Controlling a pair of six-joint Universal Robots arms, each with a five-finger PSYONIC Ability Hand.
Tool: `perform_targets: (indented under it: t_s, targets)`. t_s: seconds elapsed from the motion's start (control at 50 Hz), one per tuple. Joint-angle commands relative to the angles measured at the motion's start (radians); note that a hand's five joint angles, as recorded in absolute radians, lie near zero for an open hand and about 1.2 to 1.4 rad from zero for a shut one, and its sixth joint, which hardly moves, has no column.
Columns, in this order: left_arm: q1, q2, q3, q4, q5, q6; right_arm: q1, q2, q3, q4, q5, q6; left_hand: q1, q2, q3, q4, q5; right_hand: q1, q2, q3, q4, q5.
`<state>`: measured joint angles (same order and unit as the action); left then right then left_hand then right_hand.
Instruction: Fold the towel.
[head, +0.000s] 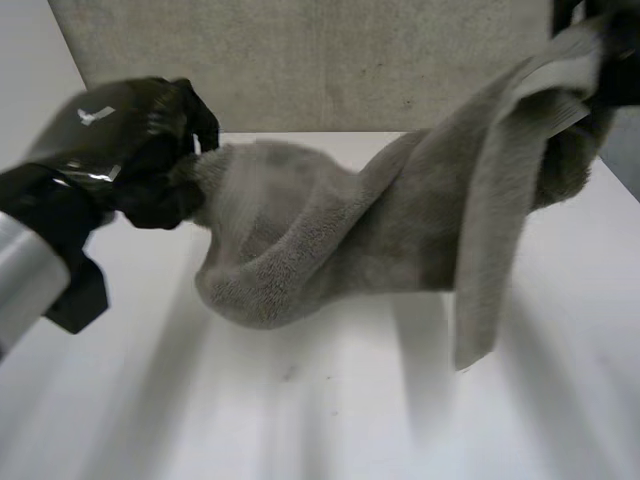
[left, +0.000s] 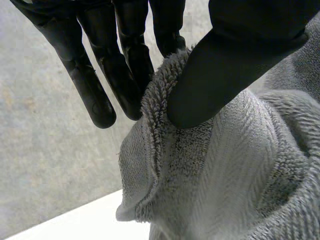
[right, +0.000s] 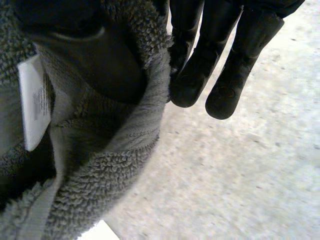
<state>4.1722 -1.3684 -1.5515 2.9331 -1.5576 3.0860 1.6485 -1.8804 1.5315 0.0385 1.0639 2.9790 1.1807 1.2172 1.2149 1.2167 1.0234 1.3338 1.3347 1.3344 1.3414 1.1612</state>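
Observation:
A grey towel (head: 340, 250) hangs in the air between my two hands, sagging in the middle above the white table (head: 300, 420). My left hand (head: 150, 150) grips its left end; in the left wrist view the thumb (left: 230, 75) presses the towel (left: 225, 175) edge against the fingers (left: 125, 75). My right hand (head: 610, 60), higher at the far right, holds the other end, from which a strip hangs down. In the right wrist view its thumb (right: 95, 55) pinches the towel (right: 100, 170) against the fingers (right: 200, 65), next to a white label (right: 34, 102).
A grey wall panel (head: 320, 60) stands behind the table. White tabletop lies beneath the hanging towel.

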Motion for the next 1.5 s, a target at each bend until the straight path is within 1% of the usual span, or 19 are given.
perform_targets:
  t_s: [0.02,0.18,0.28,0.32,0.34,0.38,0.42,0.5,0.52,0.54,0.56,0.58,0.6,0.72,0.82,0.92,1.06,1.3,1.5]
  targets:
    - [0.005,0.037,0.007,-0.066,0.002,0.002,-0.122,0.050,-0.152,0.173,-0.078,-0.011,0.216,0.179,0.181,0.180,0.198,0.062,0.062,0.062,0.055,0.061]
    - [0.065,-0.043,-0.022,-0.055,0.010,0.002,-0.156,0.274,-0.205,0.213,-0.120,-0.014,0.216,0.179,0.181,0.180,0.198,0.062,0.062,0.062,0.055,0.061]
    - [0.086,-0.262,0.014,0.008,0.010,0.003,-0.108,0.534,-0.309,0.213,-0.108,-0.015,0.216,0.179,0.181,0.180,0.198,0.062,0.062,0.062,0.055,0.061]
    - [0.077,-0.425,0.103,0.055,0.001,0.006,-0.052,0.711,-0.433,0.216,-0.064,-0.015,0.216,0.179,0.181,0.180,0.198,0.062,0.062,0.062,0.055,0.061]
    - [0.077,-0.426,0.103,0.055,0.001,0.006,-0.052,0.711,-0.433,0.216,-0.064,-0.015,0.216,0.179,0.181,0.180,0.198,0.062,0.062,0.062,0.055,0.061]
    - [0.075,-0.614,0.248,0.064,-0.002,0.005,-0.027,0.802,-0.507,0.218,-0.015,-0.020,0.216,0.179,0.181,0.180,0.198,0.062,0.062,0.062,0.055,0.061]
    - [0.075,-0.703,0.330,0.064,-0.004,0.003,0.019,0.981,-0.659,0.218,0.085,-0.043,0.216,0.179,0.181,0.180,0.198,0.062,0.062,0.062,0.055,0.061]
    - [0.075,-0.865,0.495,0.067,-0.006,0.005,0.048,1.130,-0.817,0.219,0.169,-0.081,0.216,0.179,0.181,0.180,0.198,0.055,0.054,0.054,0.047,0.053]
    - [0.075,-0.936,0.574,0.064,-0.006,0.002,0.057,1.191,-0.882,0.219,0.206,-0.092,0.216,0.179,0.181,0.180,0.198,-0.561,-0.562,-0.562,-0.569,-0.563]
    - [0.075,-0.995,0.644,0.064,-0.009,0.002,0.057,1.192,-0.883,0.219,0.206,-0.092,0.056,0.020,0.022,0.020,0.039,-0.568,-0.569,-0.568,-0.575,-0.570]
    - [0.075,-0.995,0.645,0.064,-0.009,0.002,0.062,1.242,-0.933,0.219,0.238,-0.101,0.054,0.018,0.020,0.019,0.037,-1.159,-1.160,-1.160,-1.167,-1.161]
    - [0.077,-1.041,0.701,0.063,-0.013,0.002,0.066,1.276,-0.970,0.219,0.267,-0.104,-0.518,-0.555,-0.552,-0.554,-0.535,-1.159,-1.160,-1.160,-1.167,-1.161]
    - [0.077,-1.066,0.740,0.057,-0.024,0.000,0.067,1.276,-0.970,0.219,0.268,-0.104,-1.006,-1.043,-1.040,-1.042,-1.023,-1.159,-1.160,-1.160,-1.167,-1.161]
    - [0.078,-1.045,0.726,0.027,-0.065,0.003,0.071,1.230,-0.959,0.221,0.298,-0.107,-1.005,-1.042,-1.040,-1.041,-1.023,-1.159,-1.160,-1.160,-1.167,-1.161]
    - [0.086,-0.896,0.599,0.001,-0.079,0.008,0.060,1.057,-0.778,0.205,0.269,-0.133,-1.005,-1.042,-1.040,-1.041,-1.023,-1.159,-1.160,-1.160,-1.167,-1.161]
    - [0.095,-0.652,0.349,0.050,-0.068,0.019,0.060,0.803,-0.404,0.143,0.101,-0.392,-1.005,-1.042,-1.040,-1.041,-1.023,-1.159,-1.160,-1.160,-1.167,-1.161]
    - [0.095,-0.495,0.125,0.106,-0.058,0.059,0.071,0.664,-0.096,0.078,0.001,-0.665,-0.994,-1.030,-1.028,-1.030,-1.011,-1.159,-1.160,-1.160,-1.167,-1.161]
    - [0.083,-0.458,-0.183,0.182,-0.035,0.342,0.109,0.713,0.039,0.069,0.005,-0.980,-0.920,-0.957,-0.954,-0.956,-0.937,-1.011,-1.012,-1.012,-1.019,-1.013]
    - [0.086,-0.538,-0.259,0.401,0.011,0.356,0.151,0.851,-0.025,0.029,0.062,-1.078,-0.862,-0.898,-0.896,-0.898,-0.879,-0.994,-0.994,-0.994,-1.001,-0.996]
